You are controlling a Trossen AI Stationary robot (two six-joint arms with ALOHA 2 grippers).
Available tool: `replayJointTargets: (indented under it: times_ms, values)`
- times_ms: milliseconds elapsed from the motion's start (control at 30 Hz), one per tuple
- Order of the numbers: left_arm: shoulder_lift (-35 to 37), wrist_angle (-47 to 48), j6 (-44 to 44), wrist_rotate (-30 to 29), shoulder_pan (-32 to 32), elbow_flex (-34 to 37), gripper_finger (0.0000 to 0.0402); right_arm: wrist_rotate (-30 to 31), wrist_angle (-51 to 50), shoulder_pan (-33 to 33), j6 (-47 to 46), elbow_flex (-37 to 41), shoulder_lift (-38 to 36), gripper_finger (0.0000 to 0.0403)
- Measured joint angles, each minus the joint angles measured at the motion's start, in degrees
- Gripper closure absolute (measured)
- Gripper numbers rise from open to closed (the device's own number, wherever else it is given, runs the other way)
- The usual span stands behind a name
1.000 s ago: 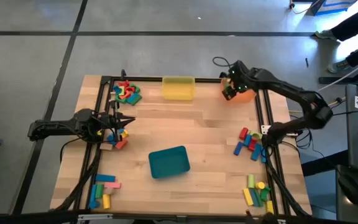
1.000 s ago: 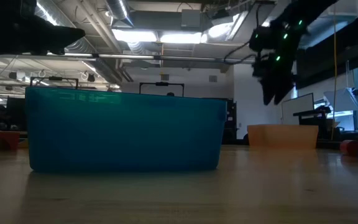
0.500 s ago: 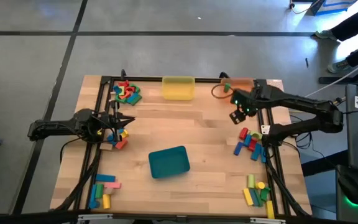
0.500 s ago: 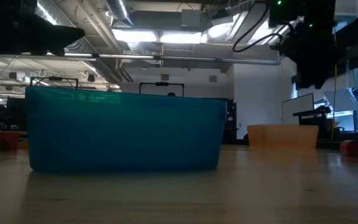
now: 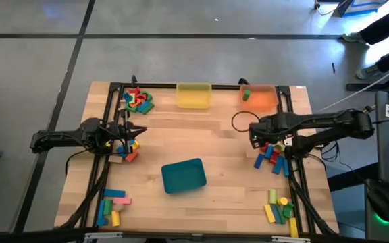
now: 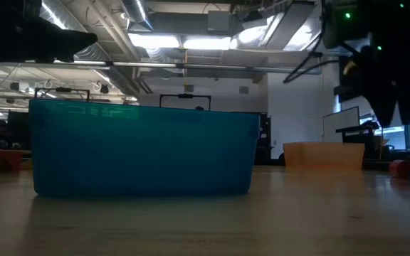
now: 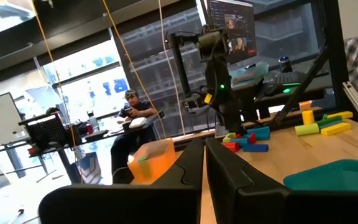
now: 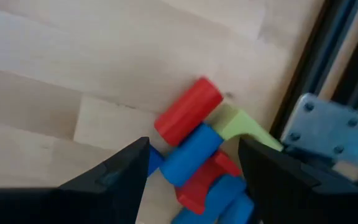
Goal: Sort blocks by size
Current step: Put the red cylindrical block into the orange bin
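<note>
The blocks lie in several heaps on the table: far left [image 5: 138, 100], mid left [image 5: 128, 150], near left [image 5: 112, 206], right [image 5: 270, 154] and near right [image 5: 279, 208]. One green block [image 5: 246, 94] lies in the orange tray [image 5: 265, 101]. My right gripper [image 5: 256, 137] points down, open, above the right heap. Its wrist view shows a red cylinder [image 8: 188, 111], a blue cylinder [image 8: 191, 154] and a green block [image 8: 241, 127] below the open fingers [image 8: 193, 149], which touch nothing. My left gripper [image 5: 137, 129] waits shut at the table's left side, above the mid-left heap.
A yellow tray [image 5: 194, 95] stands at the far edge and a teal tray [image 5: 184, 175] at the near middle. Black frame rails [image 5: 292, 169] run along the table's left and right sides, the right one close beside the right heap. A black cable loop [image 5: 238, 121] hangs beside my right wrist.
My right gripper has swung from above the orange tray toward the table's near edge and somewhat down, and now stands over the right heap. Its wrist has rolled on the way and its fingers have stayed open.
</note>
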State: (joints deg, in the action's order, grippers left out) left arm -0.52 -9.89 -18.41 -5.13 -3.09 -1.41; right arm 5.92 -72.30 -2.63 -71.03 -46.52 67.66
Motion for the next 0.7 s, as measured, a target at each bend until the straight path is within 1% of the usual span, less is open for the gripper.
replayJointTargets:
  times_ms: [267,467,700]
  values:
    - [0.00,0.02,-0.01,-0.02,-0.02,0.00,0.0396,0.44,10.77,0.02,-4.94,8.13,0.02,0.0155]
    - [0.00,0.00,0.34,0.00,-0.02,0.00,0.0396,-0.41,11.89,0.00,-7.85,11.69,0.07,0.0155]
    - [-0.02,0.22,1.58,0.00,0.00,0.00,0.0396,1.48,15.14,0.00,-8.03,12.87,0.09,0.0155]
